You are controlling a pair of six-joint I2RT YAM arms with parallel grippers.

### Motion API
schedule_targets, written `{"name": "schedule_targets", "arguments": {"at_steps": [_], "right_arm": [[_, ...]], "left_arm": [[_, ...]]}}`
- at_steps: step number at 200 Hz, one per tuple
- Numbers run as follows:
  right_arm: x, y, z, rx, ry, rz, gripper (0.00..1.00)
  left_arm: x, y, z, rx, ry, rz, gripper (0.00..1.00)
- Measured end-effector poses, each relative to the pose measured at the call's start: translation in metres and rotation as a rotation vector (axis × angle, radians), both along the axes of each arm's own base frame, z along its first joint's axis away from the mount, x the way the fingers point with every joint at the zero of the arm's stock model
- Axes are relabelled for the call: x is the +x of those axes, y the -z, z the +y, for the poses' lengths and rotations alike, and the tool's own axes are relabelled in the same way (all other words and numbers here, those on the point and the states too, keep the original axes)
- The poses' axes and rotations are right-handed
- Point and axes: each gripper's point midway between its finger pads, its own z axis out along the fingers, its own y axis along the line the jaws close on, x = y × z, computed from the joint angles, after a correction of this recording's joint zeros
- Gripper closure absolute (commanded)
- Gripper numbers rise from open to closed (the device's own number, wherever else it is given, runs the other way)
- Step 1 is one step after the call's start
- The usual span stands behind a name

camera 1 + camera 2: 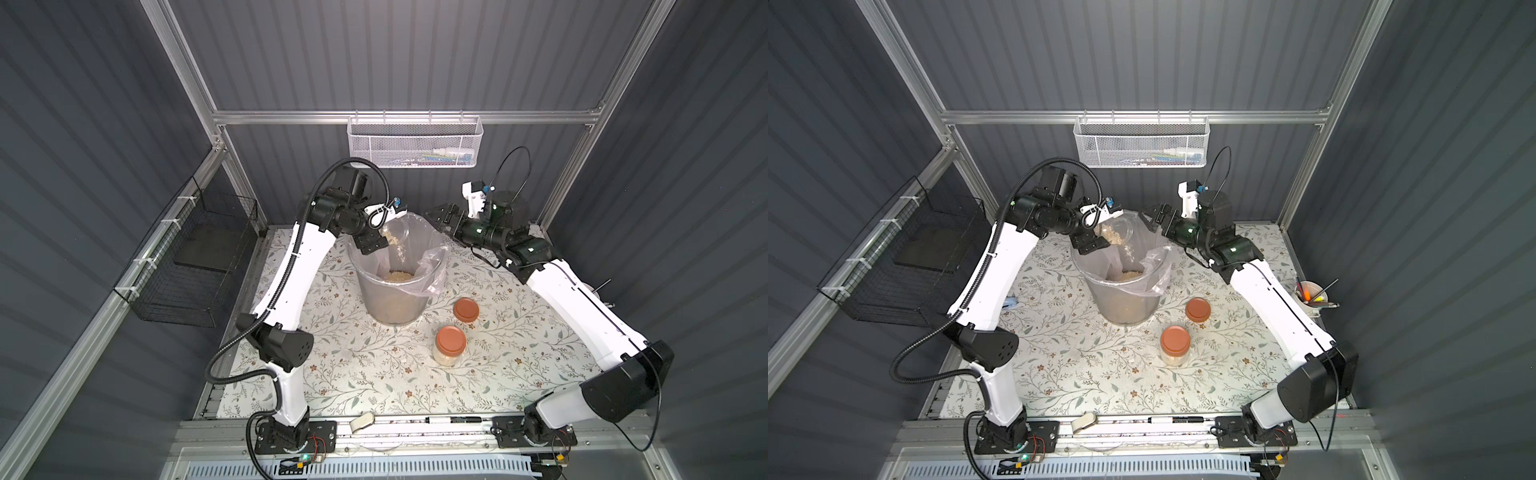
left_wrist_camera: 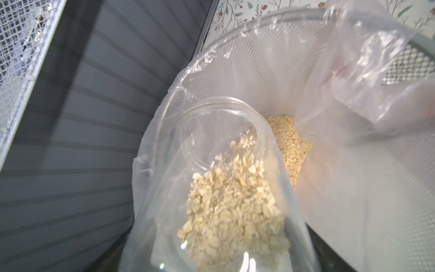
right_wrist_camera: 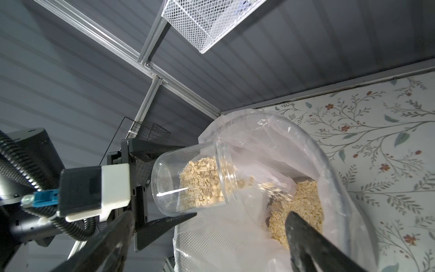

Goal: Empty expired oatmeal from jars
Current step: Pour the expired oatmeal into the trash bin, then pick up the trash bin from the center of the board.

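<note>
So the left gripper (image 1: 379,233) is clamped on an open jar (image 3: 190,181), tipped mouth-down over the bin (image 1: 395,309). A clump of oatmeal (image 3: 202,186) sits inside the jar near the mouth, and flakes are in the air (image 1: 398,249) between the mouth and the bin. In both top views there's already a pale pile (image 2: 289,146) at the bottom of the bin, on the clear liner (image 1: 434,253). The liner bunches up over the rim on the right side.

The right gripper (image 1: 437,216) has its jaws wide apart with nothing in them. It hangs just beside the bin's far-right rim, pointing at the tipped jar.

On the flowered table (image 1: 332,374), right of the bin, stands a second jar (image 1: 449,351), upright, orange lid screwed on, with oatmeal showing through the glass. Behind it and slightly to its right lies another orange lid (image 1: 466,309); can't tell if there's anything under it.

A white cup (image 1: 1310,293) at the table's right edge holds pens. A white mesh basket (image 1: 413,143) on the back rail has some small stuff in it, too blurry to name.
</note>
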Motion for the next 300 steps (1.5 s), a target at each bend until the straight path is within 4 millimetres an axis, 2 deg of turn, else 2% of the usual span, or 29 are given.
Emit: {"name": "schedule_targets", "arguments": {"at_steps": [49,68,95,130,159,179,221,245,268,300], "right_arm": [[-0.001,0.010,-0.023,-0.102,0.035,0.002,0.01],[0.006,0.022,-0.034,-0.184,0.058,0.021,0.01],[0.023,0.043,-0.035,-0.308,0.053,0.045,0.02],[0.044,0.083,-0.033,-0.466,0.029,0.093,0.13],[0.048,0.105,-0.030,-0.548,0.001,0.116,0.26],[0.050,0.105,-0.026,-0.585,-0.015,0.107,0.33],[0.046,0.089,-0.008,-0.628,-0.050,0.036,0.54],[0.044,0.094,-0.001,-0.652,-0.058,0.034,0.66],[0.046,0.104,-0.001,-0.680,-0.060,0.049,0.69],[0.049,0.114,0.001,-0.701,-0.058,0.065,0.66]], "left_arm": [[-0.021,0.048,0.001,0.202,0.115,0.108,1.00],[-0.030,0.068,-0.005,0.269,0.161,0.146,1.00],[-0.031,0.086,-0.010,0.340,0.195,0.156,1.00],[-0.025,0.091,-0.002,0.393,0.191,0.141,1.00],[-0.020,0.095,0.007,0.437,0.178,0.131,1.00],[-0.018,0.094,0.008,0.450,0.175,0.118,1.00],[-0.016,0.095,0.011,0.468,0.173,0.110,1.00],[-0.016,0.102,0.011,0.478,0.176,0.121,1.00],[-0.018,0.110,0.013,0.486,0.180,0.134,1.00],[-0.020,0.106,0.014,0.476,0.176,0.117,1.00]]}}
